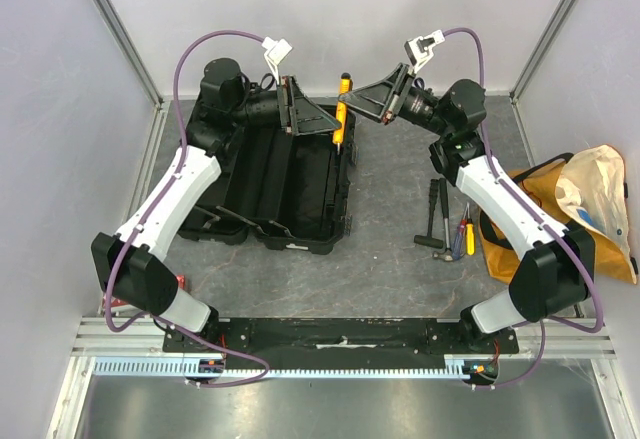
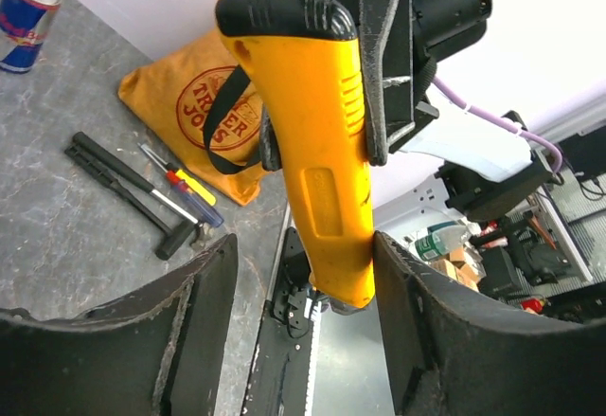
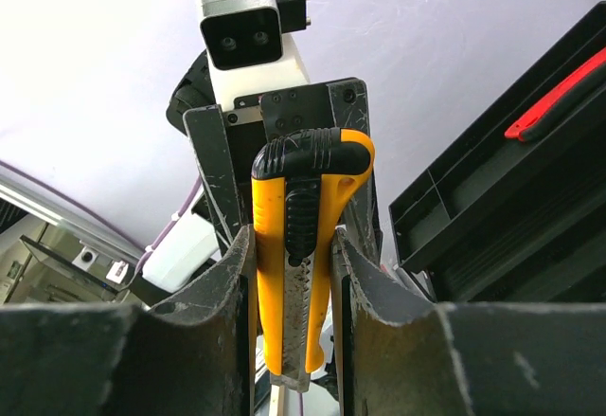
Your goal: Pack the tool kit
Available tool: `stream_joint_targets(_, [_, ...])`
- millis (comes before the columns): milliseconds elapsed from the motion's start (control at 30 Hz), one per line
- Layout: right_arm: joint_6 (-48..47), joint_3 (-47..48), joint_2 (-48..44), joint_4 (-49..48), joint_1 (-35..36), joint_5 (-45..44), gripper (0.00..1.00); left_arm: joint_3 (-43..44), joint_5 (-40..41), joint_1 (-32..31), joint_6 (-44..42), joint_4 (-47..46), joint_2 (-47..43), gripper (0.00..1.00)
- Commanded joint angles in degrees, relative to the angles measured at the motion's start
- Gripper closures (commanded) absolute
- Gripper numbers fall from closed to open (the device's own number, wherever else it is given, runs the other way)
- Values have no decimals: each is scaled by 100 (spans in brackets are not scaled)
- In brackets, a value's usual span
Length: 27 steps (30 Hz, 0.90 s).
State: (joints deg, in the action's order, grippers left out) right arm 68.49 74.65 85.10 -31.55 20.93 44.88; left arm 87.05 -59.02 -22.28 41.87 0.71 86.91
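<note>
Utility knife [image 2: 317, 151], yellow with a black cap, is held off the counter [image 1: 400, 199] in the upper centre of the overhead frame, just past the far right corner of the toolbox [image 1: 300, 184]. Right end effector [image 3: 292, 245] is clamped on the knife, with both fingers pressed flat against the sides of the casing. Left end effector [image 2: 303, 241] meets it from the opposite side with its fingers apart around the same tool. One finger lies close against the yellow casing and a clear gap shows at the other, so it has no grip.

The black toolbox lies open at centre left of the overhead frame, and a red strip [image 3: 554, 103] on it shows at the right edge of the right wrist frame. To its right, at centre right of the overhead frame, a black hammer [image 1: 437, 221] and red- and yellow-handled screwdrivers [image 1: 465, 234] lie side by side on the grey counter. Just beyond them, at the right edge, sits a yellow-orange fabric bag [image 1: 560, 199]. A blue and silver drink can [image 2: 26, 18] stands in the upper left corner of the left wrist frame, well apart from the tools.
</note>
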Motion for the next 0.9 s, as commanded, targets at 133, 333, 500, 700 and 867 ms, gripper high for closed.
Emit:
stream_joint_targets(133, [165,-12,42,-563,148,100,90,-214,-496,-57,814,-1081,27,54])
stream_joint_targets(333, [86,-38,86,-501,184,47,89,-267,-601,-66,929,-1249,18,57])
stream_joint_targets(500, [24,-39,121,-457,201,38,89,-267,-672,-74,955,-1284,62,50])
stream_joint_targets(700, [-2,-74,173,-422,210,21,89,-241,-733,-83,937,-1337,80,61])
stream_joint_targets(867, [-186,-74,165,-28,210,-93,79,-206,-672,-57,789,-1127,115,97])
